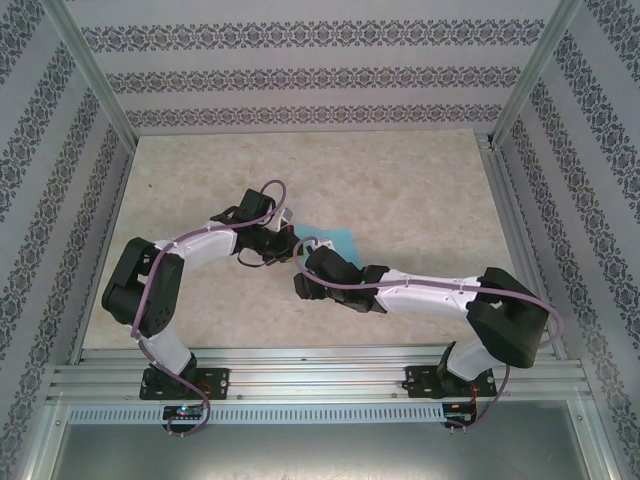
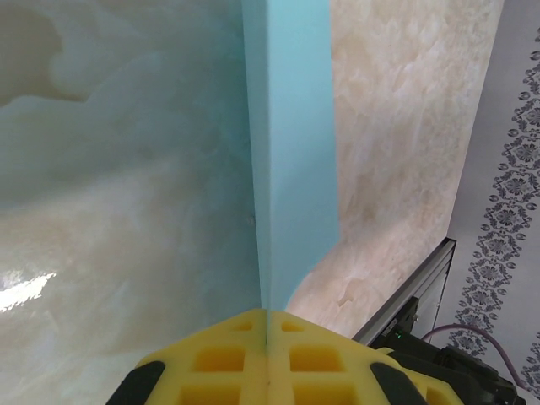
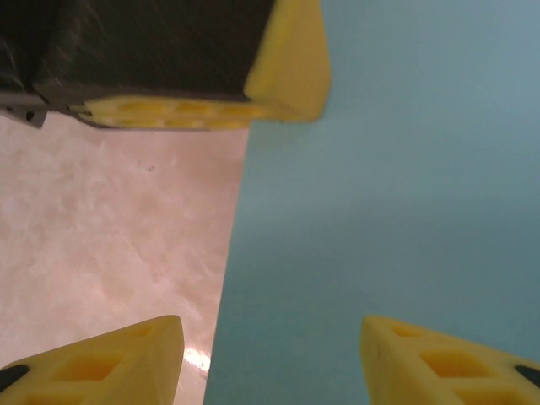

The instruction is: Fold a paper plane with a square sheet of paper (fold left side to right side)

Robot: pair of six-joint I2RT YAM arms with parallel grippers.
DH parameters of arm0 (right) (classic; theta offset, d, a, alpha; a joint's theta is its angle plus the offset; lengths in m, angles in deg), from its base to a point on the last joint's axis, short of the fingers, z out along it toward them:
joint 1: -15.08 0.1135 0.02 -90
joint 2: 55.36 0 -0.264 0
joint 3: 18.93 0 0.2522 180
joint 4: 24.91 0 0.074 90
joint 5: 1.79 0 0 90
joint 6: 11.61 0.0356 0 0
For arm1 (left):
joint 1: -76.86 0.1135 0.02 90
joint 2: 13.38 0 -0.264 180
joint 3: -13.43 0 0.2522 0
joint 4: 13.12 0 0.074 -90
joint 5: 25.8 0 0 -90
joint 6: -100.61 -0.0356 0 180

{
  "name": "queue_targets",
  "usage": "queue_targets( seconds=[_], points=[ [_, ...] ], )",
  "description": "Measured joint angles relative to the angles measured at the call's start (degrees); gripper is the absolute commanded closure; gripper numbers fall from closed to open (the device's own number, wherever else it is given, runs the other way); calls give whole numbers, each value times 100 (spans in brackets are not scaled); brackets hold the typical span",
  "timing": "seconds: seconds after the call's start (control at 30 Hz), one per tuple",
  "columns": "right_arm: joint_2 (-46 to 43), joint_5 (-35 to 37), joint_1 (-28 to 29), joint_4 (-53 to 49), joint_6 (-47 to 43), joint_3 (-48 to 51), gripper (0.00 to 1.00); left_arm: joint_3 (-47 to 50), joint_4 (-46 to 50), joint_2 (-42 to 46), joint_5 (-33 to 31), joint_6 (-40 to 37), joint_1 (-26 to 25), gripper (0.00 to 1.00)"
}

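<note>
In the top external view, both arms reach in to the middle of the table (image 1: pixel 400 180). The left gripper (image 1: pixel 283 245) and right gripper (image 1: pixel 308 262) sit close together there. You see the square sheet of paper (image 1: pixel 340 240) only as a small turquoise patch just beyond and to the right of them. The arms cover the rest, so you cannot tell its long axis from here.

In the left wrist view, the left gripper (image 2: pixel 267 359) has its yellow fingers pressed together on the sheet, which comes out of the seam between them. The sheet (image 2: pixel 291 143) shows as a narrow turquoise band. Its long axis runs straight away from the fingertips, up the picture, over the marbled table (image 2: pixel 405 126).

In the right wrist view, the right gripper (image 3: pixel 270 363) has its fingers spread wide, with nothing between the pads. The sheet (image 3: pixel 405 194) lies across the right of the picture. Its left edge runs up between the two fingertips, leaning slightly right toward the top. There the left gripper (image 3: pixel 287 67) meets the sheet's edge.
</note>
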Motion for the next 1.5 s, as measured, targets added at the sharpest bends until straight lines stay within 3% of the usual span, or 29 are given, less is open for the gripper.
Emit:
queue_targets(
  seconds=[0.3, 0.7, 1.1, 1.5],
  points=[
    [640, 520, 83, -476, -155, -820, 50, -74, 216, 0, 0, 0, 0, 98],
    [861, 693, 138, -986, -258, -1047, 74, -133, 282, 0, 0, -11, 0, 93],
    [861, 634, 138, -1202, -302, -1250, 69, -146, 315, 0, -24, -28, 0, 91],
    [859, 560, 140, -1355, -415, -1311, 87, -219, 374, 0, -44, -68, 0, 90]
  ],
)
